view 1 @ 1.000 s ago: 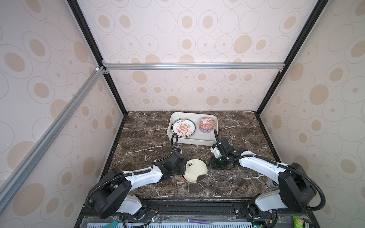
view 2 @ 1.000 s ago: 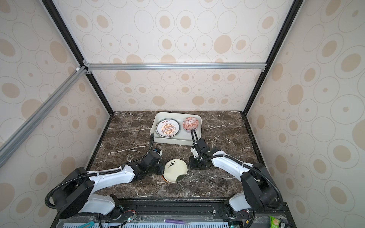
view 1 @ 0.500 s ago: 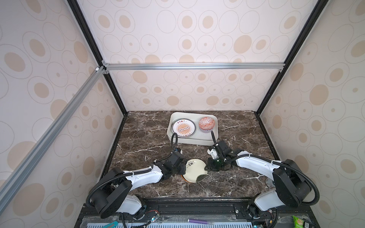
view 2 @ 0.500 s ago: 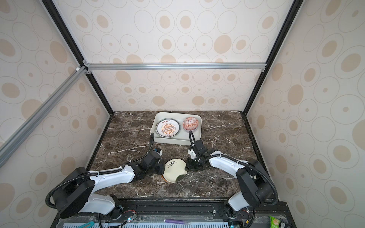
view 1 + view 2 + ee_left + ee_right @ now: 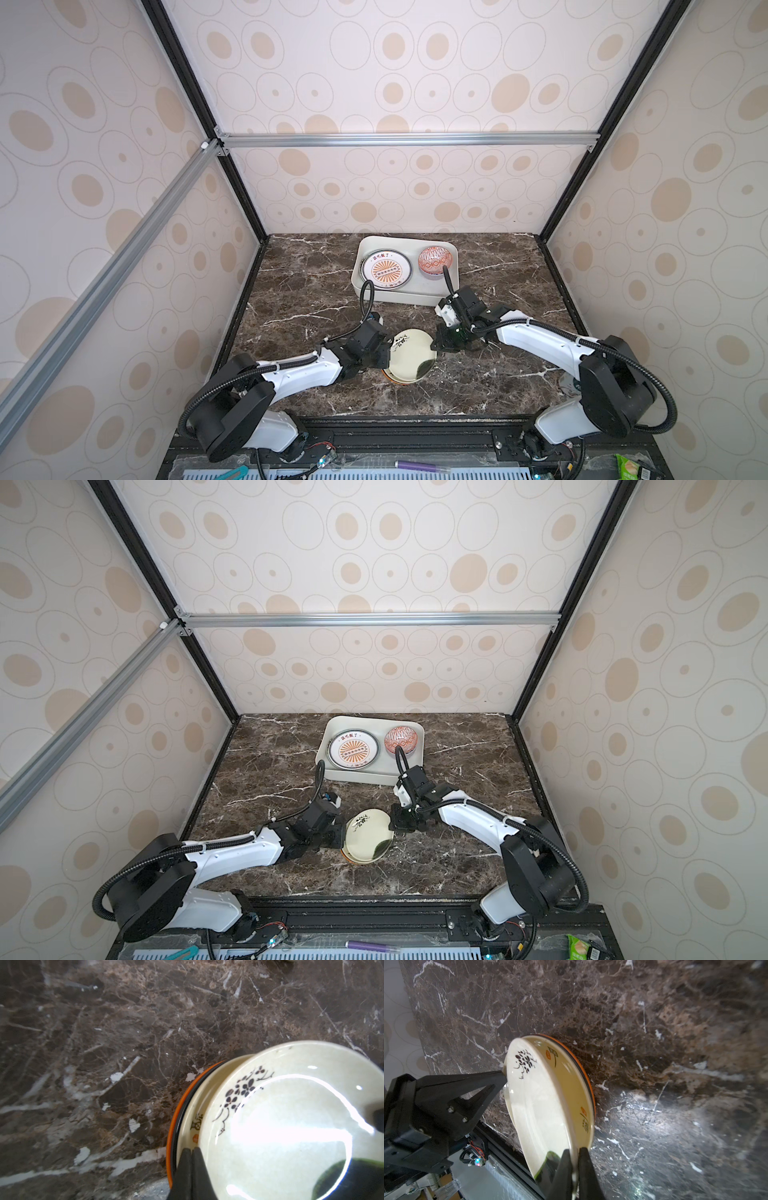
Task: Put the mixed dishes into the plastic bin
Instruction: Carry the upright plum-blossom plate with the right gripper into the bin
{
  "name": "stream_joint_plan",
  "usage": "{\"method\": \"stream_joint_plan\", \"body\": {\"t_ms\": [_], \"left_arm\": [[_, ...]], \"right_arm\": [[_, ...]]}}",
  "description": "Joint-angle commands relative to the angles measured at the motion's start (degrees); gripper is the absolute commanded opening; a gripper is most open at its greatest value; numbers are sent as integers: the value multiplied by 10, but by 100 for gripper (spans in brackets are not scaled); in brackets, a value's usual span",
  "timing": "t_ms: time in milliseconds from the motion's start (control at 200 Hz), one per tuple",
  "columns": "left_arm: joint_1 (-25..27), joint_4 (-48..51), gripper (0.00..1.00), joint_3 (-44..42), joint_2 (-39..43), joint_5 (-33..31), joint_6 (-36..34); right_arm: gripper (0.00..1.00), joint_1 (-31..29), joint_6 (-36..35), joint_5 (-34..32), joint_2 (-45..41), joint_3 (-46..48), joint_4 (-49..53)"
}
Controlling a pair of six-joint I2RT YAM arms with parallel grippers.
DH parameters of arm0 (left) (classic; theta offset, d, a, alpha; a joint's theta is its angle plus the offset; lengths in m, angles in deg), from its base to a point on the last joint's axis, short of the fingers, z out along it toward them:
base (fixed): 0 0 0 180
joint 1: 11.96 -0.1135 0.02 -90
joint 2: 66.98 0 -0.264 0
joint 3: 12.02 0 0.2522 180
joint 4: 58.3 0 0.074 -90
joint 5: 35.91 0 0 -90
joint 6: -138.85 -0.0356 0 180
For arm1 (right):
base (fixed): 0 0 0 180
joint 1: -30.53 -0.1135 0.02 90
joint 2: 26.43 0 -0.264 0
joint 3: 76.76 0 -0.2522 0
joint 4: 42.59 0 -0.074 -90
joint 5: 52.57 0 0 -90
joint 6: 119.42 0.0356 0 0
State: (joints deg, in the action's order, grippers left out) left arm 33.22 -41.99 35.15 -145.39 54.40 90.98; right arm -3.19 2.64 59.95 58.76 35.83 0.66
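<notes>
Dark veined marble tabletop [image 5: 316, 291], boxed in by dotted wallpaper walls [image 5: 415, 83]. At 12 o'clock on it, plastic bin [image 5: 395, 298], with orange sunburst plate [image 5: 386, 271] lying flat toward its 9 o'clock side and red-white patterned bowl [image 5: 434, 261] toward 2 o'clock: two dishes in. At 6 o'clock, near the front edge, remaining dishes in one stack: cream floral plate [image 5: 409, 355] on top, tipped up off a lower cream plate [image 5: 566, 1076], then black plate [image 5: 175, 1124] and orange plate [image 5: 170, 1136], showing only as thin rims. Left gripper [image 5: 387, 358] shut empty beside the floral plate's rim at 9 o'clock, right gripper [image 5: 436, 344] pinched tight on the same rim near 3 o'clock, its jaws nearly together with only the thin edge between. By the look of it, under halfway: two placed, four left, none others in view. Between stack and bin, bare marble, ample room toward 12 o'clock; bin's near wall to be cleared on the way in. Free bin floor mainly around 5 o'clock, below the bowl; otherwise space on top of the sunburst plate. Less margin at 6 o'clock, toward the table edge.
</notes>
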Motion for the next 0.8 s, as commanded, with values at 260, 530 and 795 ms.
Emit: {"method": "stream_joint_plan", "body": {"t_ms": [260,530,795], "left_arm": [[-47,76,74,32,96,-28,-34],[-111,137,99,48,179,-31,-50],[-184,144,99,60,195,0,-77]], "right_arm": [[7,16,-20,10,6,-75,54],[8,25,-38,11,62,-192,92],[8,45,-54,20,196,-377,131]]}}
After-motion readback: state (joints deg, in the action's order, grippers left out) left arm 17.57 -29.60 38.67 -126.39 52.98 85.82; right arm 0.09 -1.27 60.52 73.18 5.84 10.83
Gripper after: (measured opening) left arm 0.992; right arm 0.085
